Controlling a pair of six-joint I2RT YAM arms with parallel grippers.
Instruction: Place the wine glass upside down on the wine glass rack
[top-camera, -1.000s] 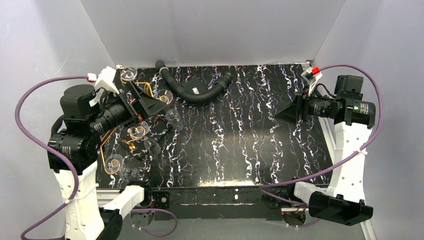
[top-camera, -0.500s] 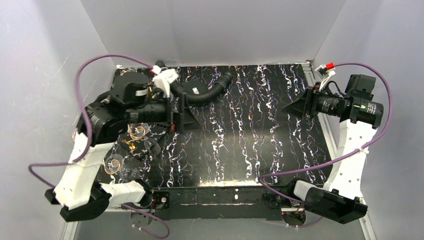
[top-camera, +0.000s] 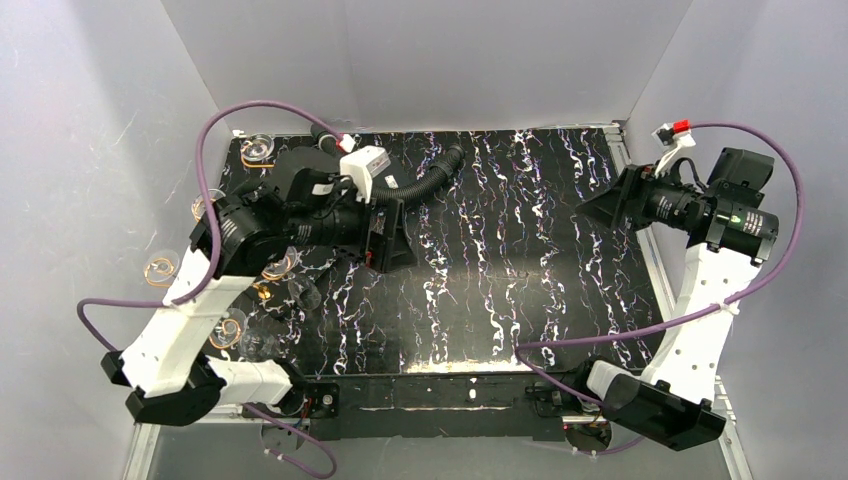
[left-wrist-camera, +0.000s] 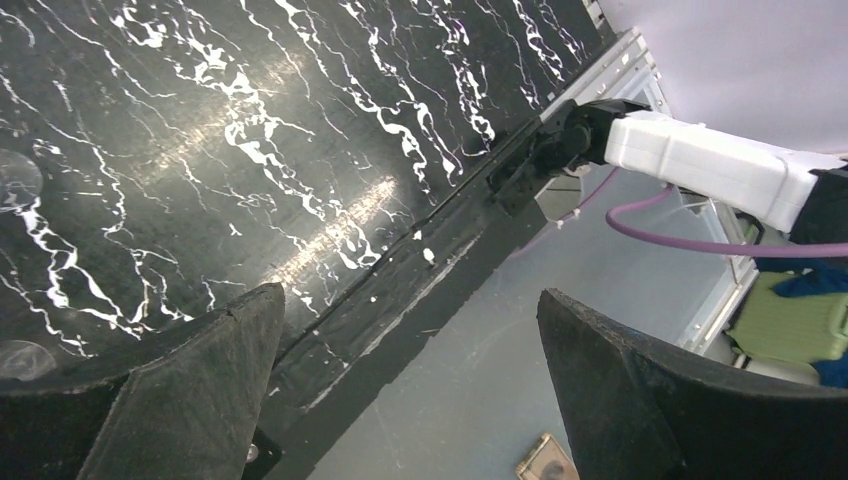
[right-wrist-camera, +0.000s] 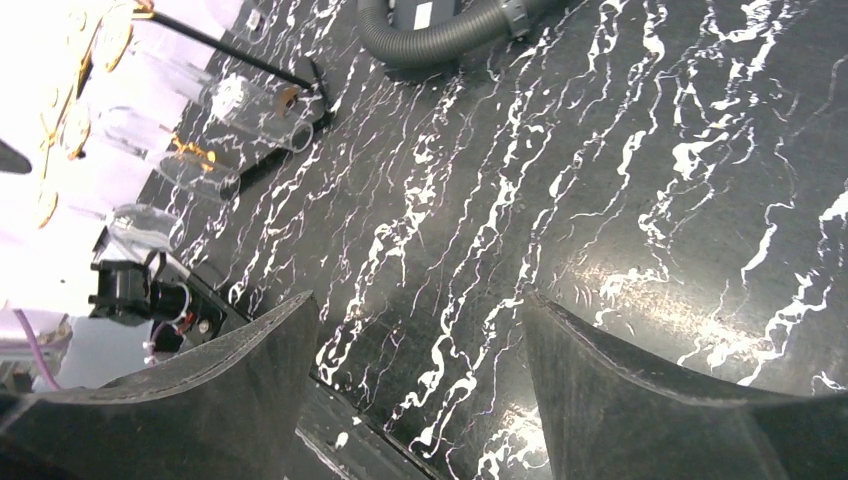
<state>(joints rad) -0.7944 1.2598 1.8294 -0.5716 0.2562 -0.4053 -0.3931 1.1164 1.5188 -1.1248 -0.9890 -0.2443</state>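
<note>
The gold wire wine glass rack (top-camera: 278, 265) stands at the table's left side, partly hidden behind my left arm. Clear wine glasses (top-camera: 303, 292) hang upside down from its scrolls. The right wrist view shows them at upper left, wine glasses (right-wrist-camera: 250, 105) beside the rack's gold wire (right-wrist-camera: 108, 38). My left gripper (top-camera: 392, 236) hovers right of the rack, open and empty; in its own view the left gripper (left-wrist-camera: 408, 292) looks over the table's near edge. My right gripper (top-camera: 600, 206) is open and empty at the far right, and in its own view the right gripper (right-wrist-camera: 418, 297) frames bare tabletop.
A black corrugated hose (top-camera: 400, 190) curves along the back of the black marbled table (top-camera: 500, 280), just behind the left wrist. The right arm's white base link (left-wrist-camera: 700, 160) sits at the near edge. Grey walls close in on three sides.
My left arm has swung from over the rack rightward toward the table's middle, its gripper still open. The right gripper has drawn back to the right.
</note>
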